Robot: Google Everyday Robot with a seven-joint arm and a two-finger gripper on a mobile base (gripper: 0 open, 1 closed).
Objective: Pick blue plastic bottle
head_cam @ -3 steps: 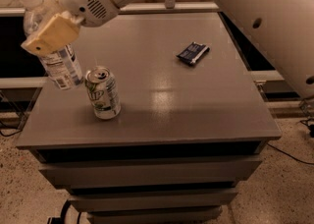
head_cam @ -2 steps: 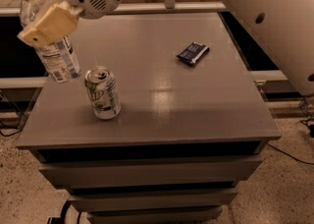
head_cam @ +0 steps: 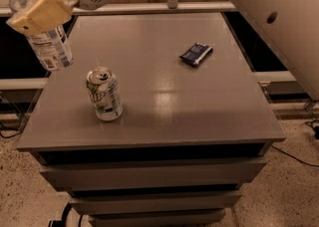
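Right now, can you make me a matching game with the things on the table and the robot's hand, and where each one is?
Things:
1. blue plastic bottle
2. soda can
3. dark blue packet
4. gripper

Places or states:
A. lying flat toward the back right of the table
B. at the top left, clamped on the bottle's upper part
C. standing upright near the front left of the table
D. tilted, held at the table's left edge

Pairs: 1-D, 2-C, 3-A, 4-B
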